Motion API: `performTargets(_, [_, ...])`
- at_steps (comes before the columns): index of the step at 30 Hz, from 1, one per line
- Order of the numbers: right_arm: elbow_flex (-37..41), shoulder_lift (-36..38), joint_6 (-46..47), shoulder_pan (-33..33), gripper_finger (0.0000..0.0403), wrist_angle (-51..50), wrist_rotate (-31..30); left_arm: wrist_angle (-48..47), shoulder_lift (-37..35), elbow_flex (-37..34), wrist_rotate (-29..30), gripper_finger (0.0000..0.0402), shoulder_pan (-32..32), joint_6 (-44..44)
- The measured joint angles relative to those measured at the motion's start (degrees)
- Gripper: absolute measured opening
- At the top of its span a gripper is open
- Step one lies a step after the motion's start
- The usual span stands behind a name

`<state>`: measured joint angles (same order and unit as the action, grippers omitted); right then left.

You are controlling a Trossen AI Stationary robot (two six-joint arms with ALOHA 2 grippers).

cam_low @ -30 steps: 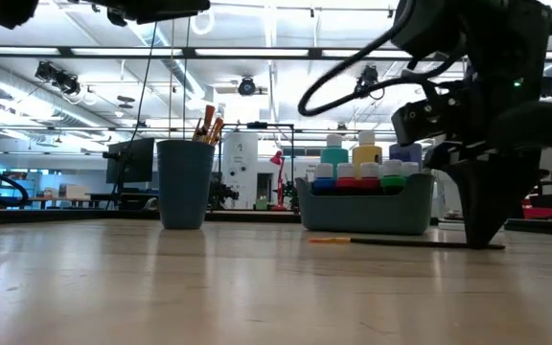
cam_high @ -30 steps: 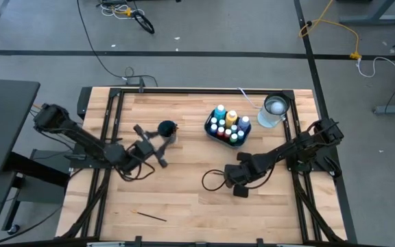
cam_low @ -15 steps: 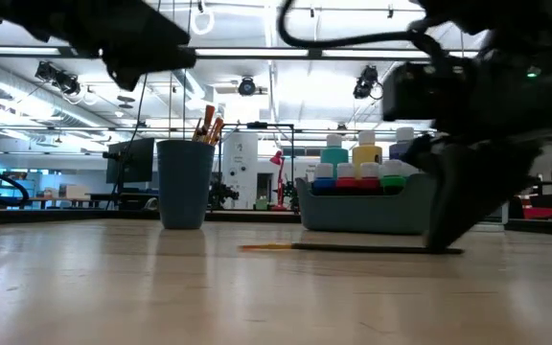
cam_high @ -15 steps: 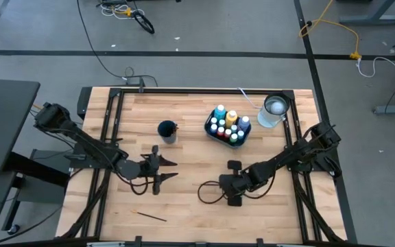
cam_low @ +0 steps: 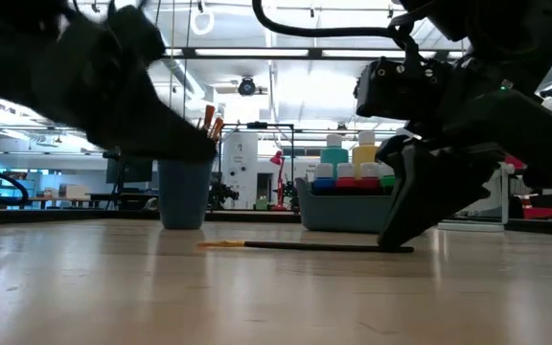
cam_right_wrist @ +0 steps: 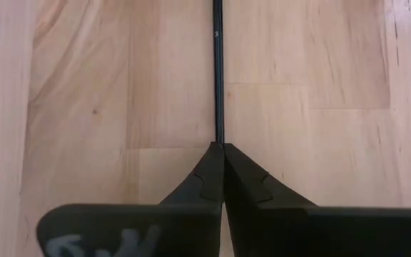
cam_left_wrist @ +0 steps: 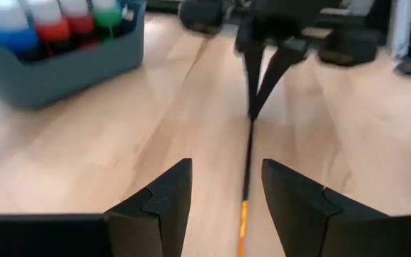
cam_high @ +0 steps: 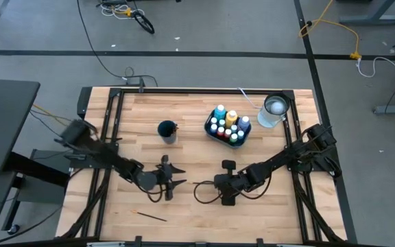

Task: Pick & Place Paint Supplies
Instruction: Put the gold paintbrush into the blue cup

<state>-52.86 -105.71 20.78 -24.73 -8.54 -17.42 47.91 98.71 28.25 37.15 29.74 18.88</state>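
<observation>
Low view gives me the paintbrush (cam_low: 305, 246) lying flat in front of the bin (cam_low: 362, 213), yellow tip toward my spread left gripper (cam_left_wrist: 223, 196), right gripper (cam_right_wrist: 220, 168) clenched on its handle end

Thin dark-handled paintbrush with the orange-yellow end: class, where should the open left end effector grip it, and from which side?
Best on the bare dark shaft of the thin dark-handled paintbrush, just behind its orange end, coming end-on with a finger each side. It lies level, pointing at the left end effector, and the right end effector pinches its far end.
</observation>
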Motion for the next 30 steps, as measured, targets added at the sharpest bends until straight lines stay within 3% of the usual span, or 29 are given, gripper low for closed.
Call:
performTargets(9, [0.0,0.0,0.1,0.1,0.0003,0.0,0.0,6.4,14.8,5.5,-3.6,0.0178,-0.2,-0.2])
performTargets(19, [0.0,0.0,0.8,0.1,0.0003,0.0,0.0,7.2,21.9,8.2,-0.5,0.0171,-1.1,8.0])
performTargets(23, [0.0,0.0,0.8,0.1,0.0003,0.0,-0.1,6.6,22.0,7.3,0.1,0.0132,-0.5,9.6])
performTargets(30, [0.0,0.0,0.0,0.0,0.0003,-0.2,-0.7,3.7,22.0,7.1,0.6,0.0027,0.7,8.5])
